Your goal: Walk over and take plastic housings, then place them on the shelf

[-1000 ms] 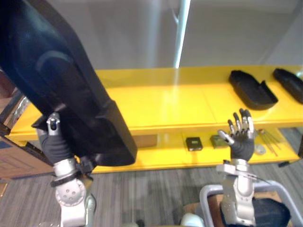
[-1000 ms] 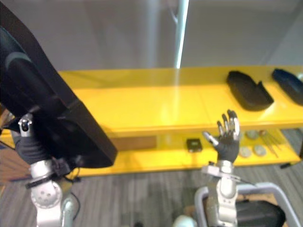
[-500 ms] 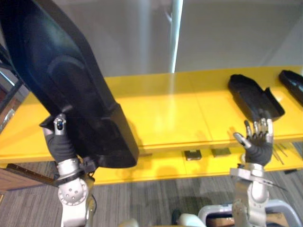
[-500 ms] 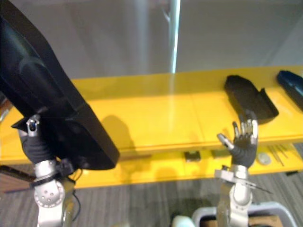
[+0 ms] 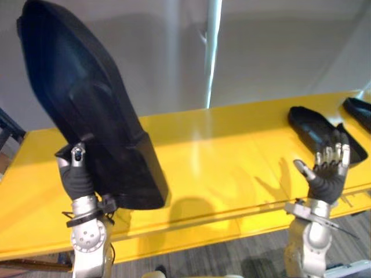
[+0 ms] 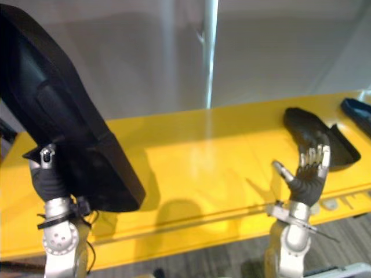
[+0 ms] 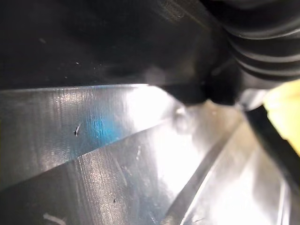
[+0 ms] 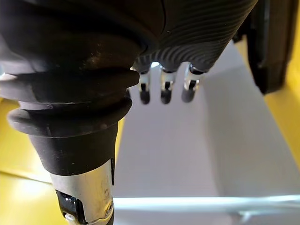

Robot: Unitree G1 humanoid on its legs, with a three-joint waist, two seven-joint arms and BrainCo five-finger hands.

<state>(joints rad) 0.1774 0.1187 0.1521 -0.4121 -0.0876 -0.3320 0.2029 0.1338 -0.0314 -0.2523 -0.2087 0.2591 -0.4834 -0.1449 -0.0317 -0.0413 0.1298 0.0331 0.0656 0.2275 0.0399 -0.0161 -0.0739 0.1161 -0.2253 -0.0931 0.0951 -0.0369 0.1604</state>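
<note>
The large black housing (image 5: 87, 116) is carried at the left hand (image 5: 75, 176), above the left part of the yellow shelf (image 5: 220, 150). Supported only at its left side edge, it could tip or slip while being lowered, or be knocked against the shelf's front edge. Its long axis runs steeply upward, rounded end up and leaning left, squared end down. The left fingers are hidden behind it, gripping it by that edge. The right hand (image 5: 327, 174) is held with fingers straight and spread, empty.

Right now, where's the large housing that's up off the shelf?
On the left of the eye views: the large housing is held tilted in the left hand, over the left part of the yellow shelf.
</note>
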